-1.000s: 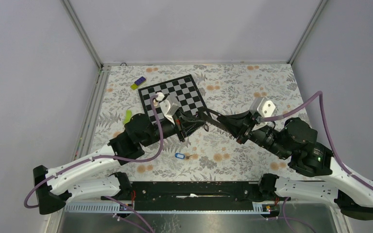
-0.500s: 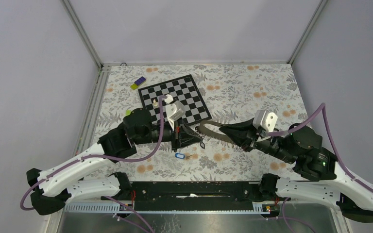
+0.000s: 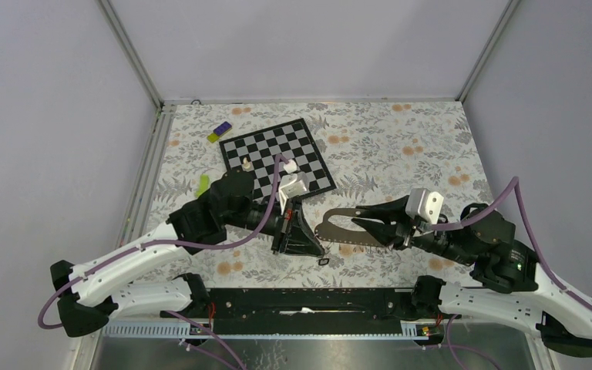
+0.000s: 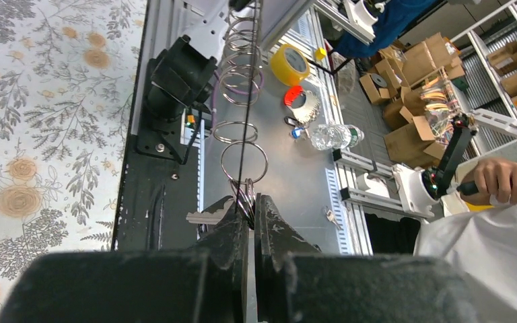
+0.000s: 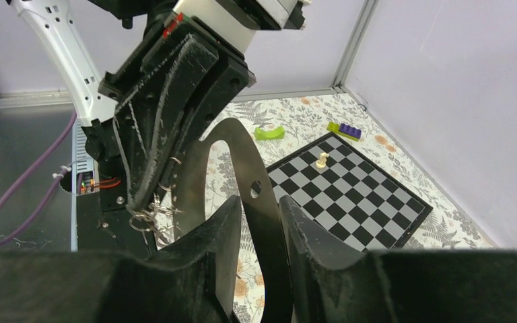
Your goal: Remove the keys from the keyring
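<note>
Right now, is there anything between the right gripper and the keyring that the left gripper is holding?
Yes. A flat grey metal strip lies between the fingers of the right gripper and reaches forward toward the left gripper, which is shut on the keyring. Apart from that strip, nothing visible stands between them.

Beyond the left gripper (image 3: 314, 248) we see a chessboard (image 3: 293, 146) bearing a white chess piece (image 3: 245, 163); farther left, a green piece (image 3: 203, 183) and purple-yellow block (image 3: 219, 132).
</note>
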`<state>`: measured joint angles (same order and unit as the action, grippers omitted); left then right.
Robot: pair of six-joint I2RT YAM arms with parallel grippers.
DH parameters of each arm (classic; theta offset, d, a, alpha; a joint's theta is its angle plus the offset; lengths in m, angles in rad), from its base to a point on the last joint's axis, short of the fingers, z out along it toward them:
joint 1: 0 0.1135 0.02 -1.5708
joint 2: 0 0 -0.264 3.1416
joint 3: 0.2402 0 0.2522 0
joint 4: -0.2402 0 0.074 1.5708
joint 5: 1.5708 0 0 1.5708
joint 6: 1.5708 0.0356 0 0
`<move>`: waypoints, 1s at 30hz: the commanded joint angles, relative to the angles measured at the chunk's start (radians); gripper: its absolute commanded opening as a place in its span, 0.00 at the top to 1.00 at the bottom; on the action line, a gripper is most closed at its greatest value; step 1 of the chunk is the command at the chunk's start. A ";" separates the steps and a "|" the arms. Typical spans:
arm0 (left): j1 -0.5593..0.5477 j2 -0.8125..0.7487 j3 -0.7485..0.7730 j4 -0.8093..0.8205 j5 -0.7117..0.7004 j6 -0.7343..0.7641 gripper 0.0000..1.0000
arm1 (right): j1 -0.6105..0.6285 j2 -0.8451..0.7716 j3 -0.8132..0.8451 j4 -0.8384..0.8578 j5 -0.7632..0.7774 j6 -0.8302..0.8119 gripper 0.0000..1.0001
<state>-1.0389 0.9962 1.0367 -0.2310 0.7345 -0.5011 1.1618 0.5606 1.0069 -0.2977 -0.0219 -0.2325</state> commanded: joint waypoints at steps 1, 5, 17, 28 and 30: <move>-0.024 -0.042 0.029 0.187 0.110 -0.032 1.00 | -0.007 0.002 -0.038 -0.033 -0.007 -0.060 0.65; -0.024 -0.044 0.014 0.194 0.060 -0.010 1.00 | -0.006 -0.020 -0.035 -0.013 -0.023 -0.061 0.57; -0.024 -0.052 -0.010 0.307 0.034 -0.032 1.00 | -0.007 -0.089 -0.040 0.042 0.028 -0.090 0.45; -0.024 -0.048 -0.025 0.373 0.013 -0.109 1.00 | -0.007 -0.031 -0.056 0.041 0.353 -0.150 0.39; -0.024 -0.048 -0.027 0.370 0.000 -0.112 1.00 | -0.005 -0.032 -0.051 0.045 0.357 -0.157 0.33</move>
<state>-1.0523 0.9821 0.9970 -0.0071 0.7189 -0.5953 1.1614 0.5041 0.9577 -0.2565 0.2028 -0.3435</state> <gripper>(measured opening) 0.025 0.620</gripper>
